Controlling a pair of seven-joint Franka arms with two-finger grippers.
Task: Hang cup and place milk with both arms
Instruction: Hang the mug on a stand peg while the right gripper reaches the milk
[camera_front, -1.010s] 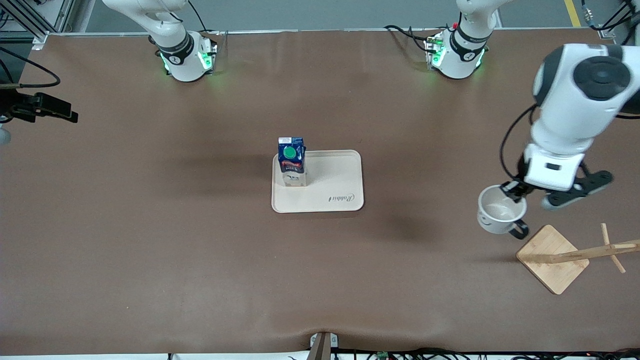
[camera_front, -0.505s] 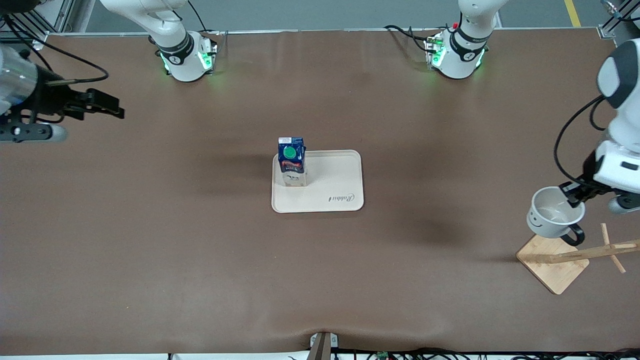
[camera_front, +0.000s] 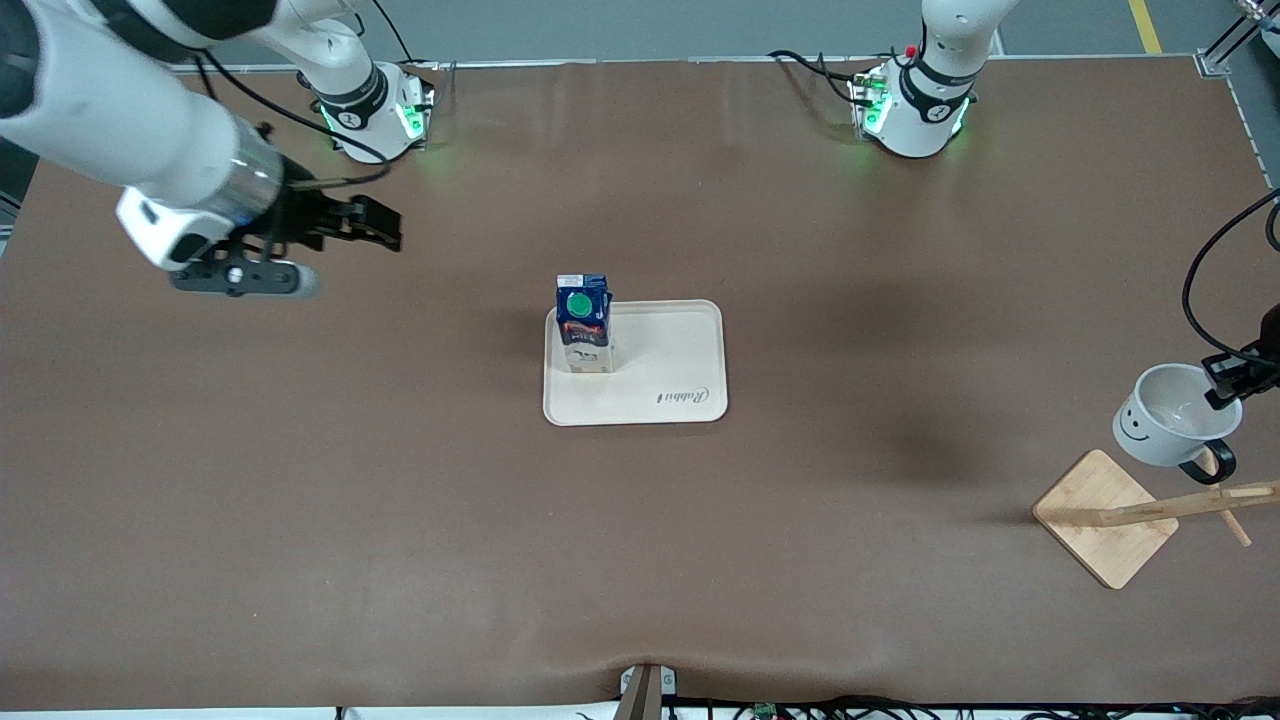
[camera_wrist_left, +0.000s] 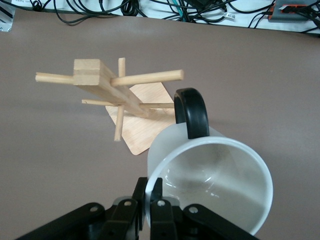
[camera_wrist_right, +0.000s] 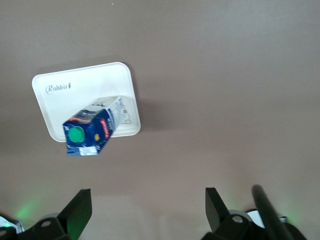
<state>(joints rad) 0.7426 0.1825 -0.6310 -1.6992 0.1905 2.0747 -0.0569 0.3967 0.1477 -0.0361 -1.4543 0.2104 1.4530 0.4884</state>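
Brown matte table (camera_front: 400, 520) fills the front view, robot bases along its top edge. Beige rounded tray (camera_front: 660, 365) sits mid-table. Milk (camera_front: 583, 322) stands upright on the tray's corner toward the right arm's end, long axis vertical, green cap up on the slanted top, dark blue upper part, pale lower part. Right gripper (camera_front: 385, 228) hangs over bare table between its base and the tray, arm reaching in from the table's end, fingers pointing nearly straight down. Left gripper (camera_front: 1228, 380) is at the view's edge, pinching the cup (camera_front: 1172, 415) by its rim. Cup is in the air over the rack (camera_front: 1110, 515), mouth tilted up toward the camera, smiley facing the tray, black handle on its lower side just above a peg. Rack: square bamboo base, wooden post with pegs.

Left wrist view: brown table, cables along its edge. Left gripper (camera_wrist_left: 148, 202) is clamped on the cup (camera_wrist_left: 210, 185) rim, one finger inside, one outside. Glossy white round cup, mouth toward the camera, handle pointing away from the gripper toward the rack (camera_wrist_left: 112, 92). Rack has a square post and round pegs sticking out sideways.

Right wrist view: right gripper (camera_wrist_right: 147, 210) is spread wide with nothing between the fingers. Milk (camera_wrist_right: 95, 131) stands on the tray (camera_wrist_right: 60, 97) corner, both well apart from the gripper.
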